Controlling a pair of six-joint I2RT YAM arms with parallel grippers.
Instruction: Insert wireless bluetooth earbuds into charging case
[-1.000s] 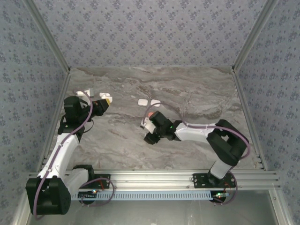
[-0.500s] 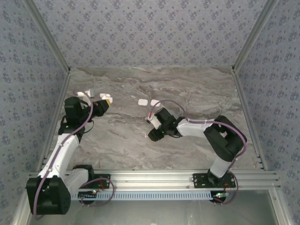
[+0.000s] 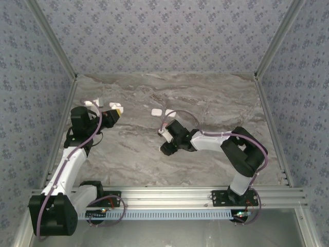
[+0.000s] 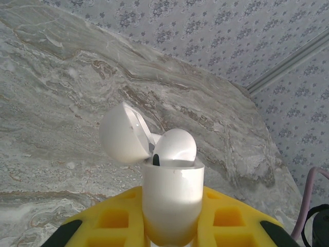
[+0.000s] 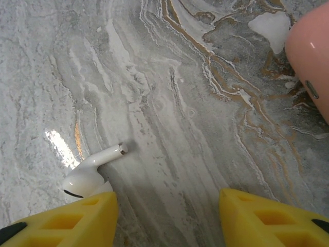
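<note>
White earbud lies just beside right end effector.

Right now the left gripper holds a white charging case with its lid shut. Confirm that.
Wrong on the lid: it stands open, flipped back. The left wrist view shows the left gripper holding the white charging case.

Top camera high at near edge, looking down; wrist cameras close over same marble table.
</note>
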